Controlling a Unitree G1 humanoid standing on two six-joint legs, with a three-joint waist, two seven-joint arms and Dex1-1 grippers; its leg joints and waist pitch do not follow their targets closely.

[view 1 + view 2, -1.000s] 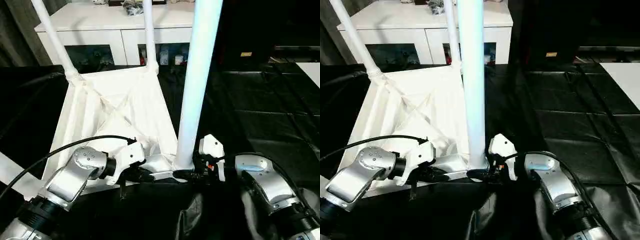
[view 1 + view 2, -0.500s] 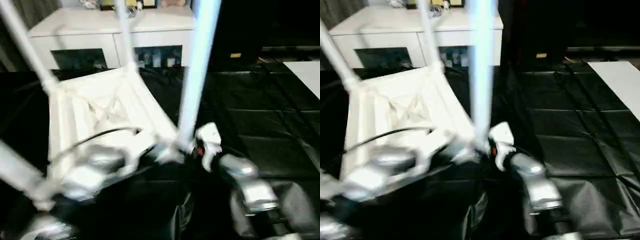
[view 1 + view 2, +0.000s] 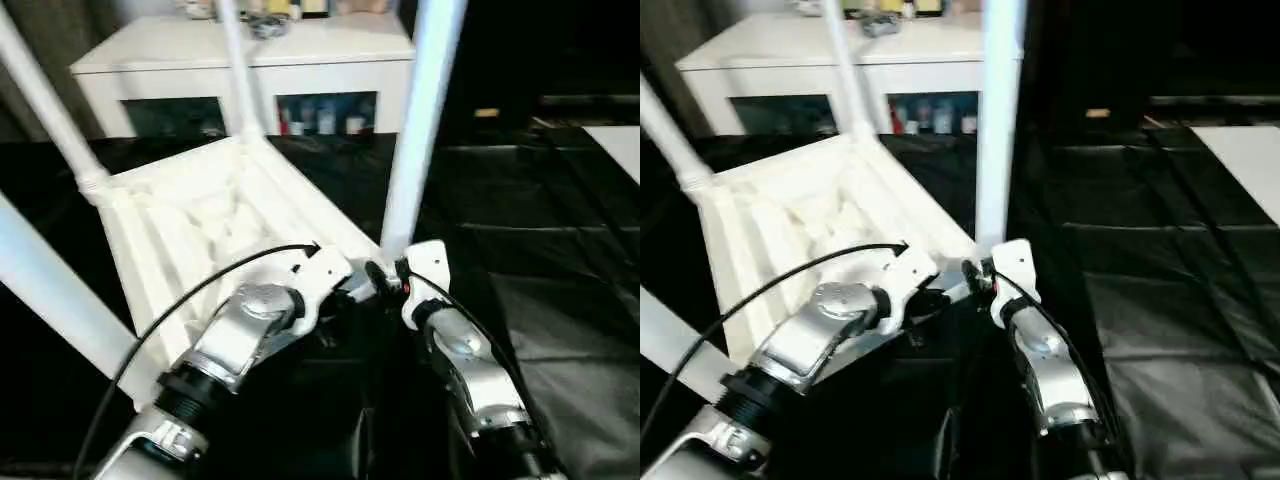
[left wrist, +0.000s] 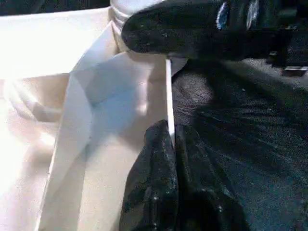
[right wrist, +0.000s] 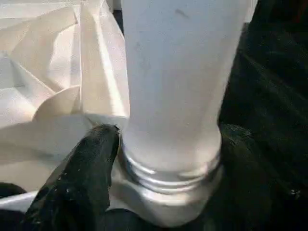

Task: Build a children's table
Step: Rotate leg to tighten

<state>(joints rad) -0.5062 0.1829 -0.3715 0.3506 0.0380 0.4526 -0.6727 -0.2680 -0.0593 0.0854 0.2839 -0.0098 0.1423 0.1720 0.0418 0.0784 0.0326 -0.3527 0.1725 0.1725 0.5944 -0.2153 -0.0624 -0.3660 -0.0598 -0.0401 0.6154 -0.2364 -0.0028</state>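
The children's table lies upside down and tilted, its ribbed white underside facing up. Legs stand in the corner sockets: one at the back left, one at the back, one low at the left. The near right leg rises from the corner between my grippers. My left gripper is shut on the tabletop's thin rim beside that corner. My right gripper clasps the foot of the near leg; one black finger presses against the socket collar, the other is hidden.
A white glass-door cabinet stands behind the table. Black sheeting covers the floor all around and is crumpled under my arms. A white board shows at the right edge. A black cable loops over my left forearm.
The camera has shifted. The table's near corner has swung away from me with both grippers still on it, and the tabletop has turned. The low left leg shows more.
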